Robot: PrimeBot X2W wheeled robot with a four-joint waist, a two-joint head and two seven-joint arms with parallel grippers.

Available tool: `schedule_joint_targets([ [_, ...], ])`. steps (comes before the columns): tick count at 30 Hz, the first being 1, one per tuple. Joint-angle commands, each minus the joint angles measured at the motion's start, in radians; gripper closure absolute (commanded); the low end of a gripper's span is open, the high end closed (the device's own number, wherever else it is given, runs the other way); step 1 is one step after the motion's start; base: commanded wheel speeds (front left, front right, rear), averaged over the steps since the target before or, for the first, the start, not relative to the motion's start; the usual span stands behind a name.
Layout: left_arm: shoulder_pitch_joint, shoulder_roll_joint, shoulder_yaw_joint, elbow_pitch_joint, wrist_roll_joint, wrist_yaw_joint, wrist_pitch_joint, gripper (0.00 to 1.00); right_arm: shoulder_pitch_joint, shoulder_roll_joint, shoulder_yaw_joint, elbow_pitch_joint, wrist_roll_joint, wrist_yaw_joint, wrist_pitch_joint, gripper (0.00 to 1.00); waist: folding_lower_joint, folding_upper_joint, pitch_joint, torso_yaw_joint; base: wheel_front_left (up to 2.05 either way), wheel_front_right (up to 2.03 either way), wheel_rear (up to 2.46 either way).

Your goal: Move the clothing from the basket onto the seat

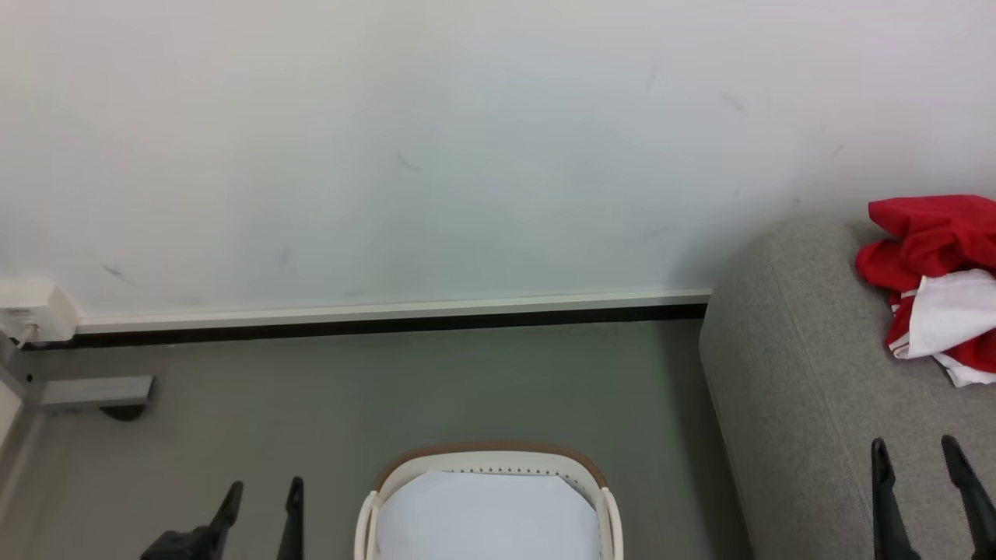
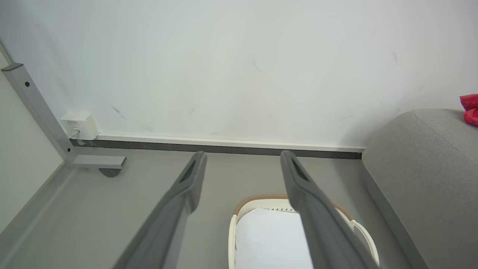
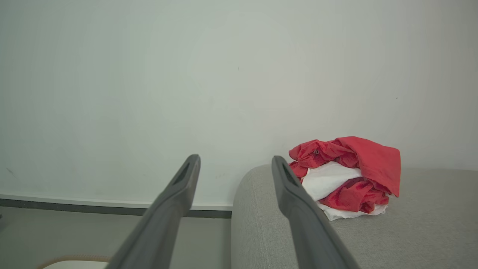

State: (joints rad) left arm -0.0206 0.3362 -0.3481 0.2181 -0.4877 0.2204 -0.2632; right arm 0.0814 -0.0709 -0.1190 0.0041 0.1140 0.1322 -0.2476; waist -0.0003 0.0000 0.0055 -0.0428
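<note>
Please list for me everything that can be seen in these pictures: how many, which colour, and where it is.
clothes: one bundle, red and white, lying on the sofa, far right
sofa: one, light grey, right side
basket: one, cream with a brown rim, on the floor, bottom centre
sheet: one, white, flat inside the basket
box: one, white, low on the wall, far left
metal frame: one, grey, on the floor, far left
baseboard: one, white over a black strip, along the foot of the wall
floor: grey, between frame and sofa
wall: white, upper half
left gripper: one, dark, open and empty, lower left
right gripper: one, dark, open and empty, lower right, over the sofa
</note>
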Motion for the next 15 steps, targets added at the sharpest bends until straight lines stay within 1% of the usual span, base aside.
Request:
schedule_joint_targets([
  [1, 0.024, -0.004, 0.017, -0.005, 0.024, -0.003, -0.001, 0.00, 0.031, 0.004, -0.001, 0.009, -0.012, -0.003, -0.008, 0.00, 0.0003, 0.0000, -0.026, 0.022, 0.00, 0.00, 0.00],
  [3, 0.038, -0.015, 0.043, -0.014, 0.040, -0.005, -0.002, 0.00, 0.053, 0.011, 0.003, 0.023, -0.021, -0.003, -0.010, 0.00, 0.0003, 0.0000, -0.033, 0.028, 0.00, 0.00, 0.00],
  [6, 0.055, -0.033, 0.075, -0.032, 0.077, -0.019, -0.002, 0.00, 0.077, 0.018, -0.006, 0.054, -0.026, -0.003, -0.016, 0.00, 0.0003, 0.0000, -0.042, 0.033, 0.00, 0.00, 0.00],
  [10, 0.075, -0.061, 0.118, -0.054, 0.118, -0.046, -0.002, 0.00, 0.091, 0.021, 0.003, 0.096, -0.002, -0.003, -0.017, 0.00, 0.0003, 0.0000, -0.051, 0.030, 0.00, 0.00, 0.00],
  [15, 0.092, -0.087, 0.152, -0.055, 0.156, -0.078, -0.001, 0.00, 0.087, 0.020, 0.012, 0.121, 0.022, -0.003, -0.018, 0.00, 0.0003, 0.0000, -0.059, 0.021, 0.00, 0.00, 0.00],
])
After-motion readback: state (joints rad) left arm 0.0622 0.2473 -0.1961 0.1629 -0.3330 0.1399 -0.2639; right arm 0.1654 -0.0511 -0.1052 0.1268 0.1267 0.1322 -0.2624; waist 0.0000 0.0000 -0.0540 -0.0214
